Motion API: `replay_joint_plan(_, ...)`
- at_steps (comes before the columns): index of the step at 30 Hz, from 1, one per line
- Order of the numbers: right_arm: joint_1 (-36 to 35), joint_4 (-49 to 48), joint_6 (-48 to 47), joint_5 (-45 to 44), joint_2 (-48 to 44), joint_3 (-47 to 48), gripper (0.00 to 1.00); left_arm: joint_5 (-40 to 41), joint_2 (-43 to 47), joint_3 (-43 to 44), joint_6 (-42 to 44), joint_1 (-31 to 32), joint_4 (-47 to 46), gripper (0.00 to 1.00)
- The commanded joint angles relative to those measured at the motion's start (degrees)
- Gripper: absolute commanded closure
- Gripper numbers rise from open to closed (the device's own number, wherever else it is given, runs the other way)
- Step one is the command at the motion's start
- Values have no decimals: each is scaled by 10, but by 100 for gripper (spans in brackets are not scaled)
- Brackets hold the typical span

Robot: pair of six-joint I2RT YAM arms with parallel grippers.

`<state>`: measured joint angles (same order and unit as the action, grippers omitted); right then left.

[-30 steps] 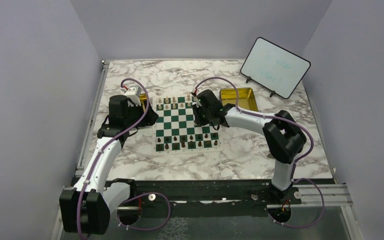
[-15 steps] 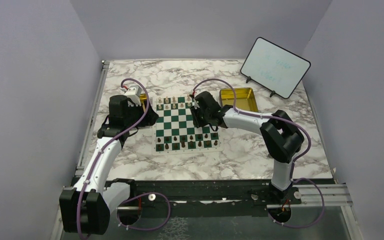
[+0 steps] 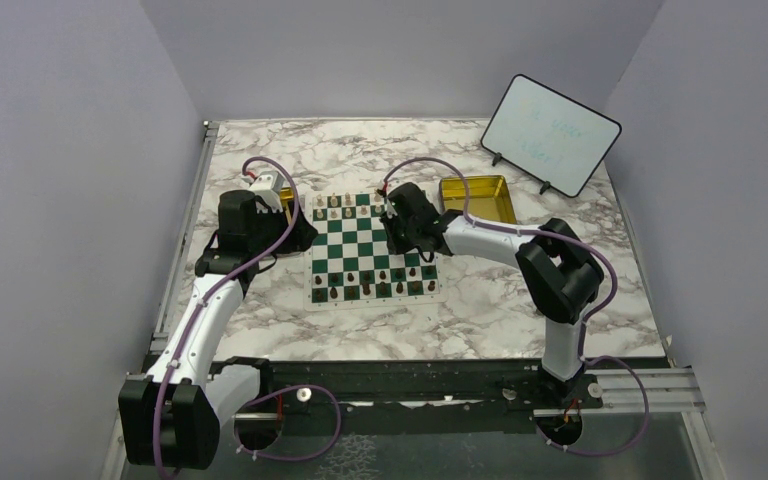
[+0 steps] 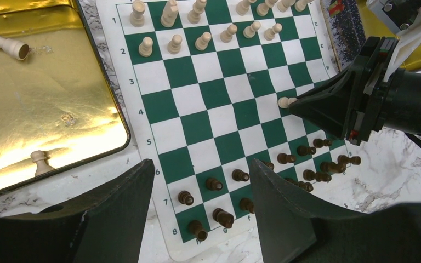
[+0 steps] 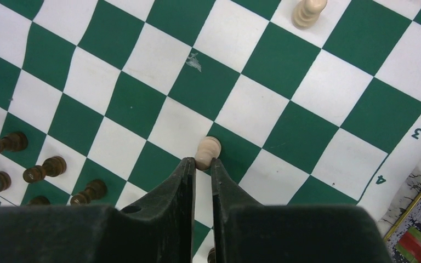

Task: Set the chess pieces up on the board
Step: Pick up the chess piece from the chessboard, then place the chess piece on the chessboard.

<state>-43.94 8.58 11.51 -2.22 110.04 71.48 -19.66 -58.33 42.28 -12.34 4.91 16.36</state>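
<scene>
My right gripper (image 5: 202, 164) pinches a cream pawn (image 5: 208, 150), its head poking past the tips, over the board (image 3: 360, 240) toward 2 o'clock of centre in the top view. My left gripper (image 4: 200, 164) hangs spread wide and holding nothing at the board's 9 o'clock edge, beside the gold tray (image 4: 44, 109).

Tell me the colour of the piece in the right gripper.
The piece is cream, clearest in the right wrist view.
</scene>
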Motion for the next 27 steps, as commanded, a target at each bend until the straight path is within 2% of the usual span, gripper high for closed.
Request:
replay_joint_plan(1,-5,-19,-7,-10,0,21,84,9,7,3,9,2,-5,34)
replay_joint_plan(10,2,34,13,-17,-16,55,87,9,9,3,9,2,-6,34)
replay_joint_plan(21,74,124,13,16,24,137,87,7,12,2,8,2,-5,34)
replay_joint_plan(27,104,142,14,20,46,163,87,8,13,2,9,2,-5,34)
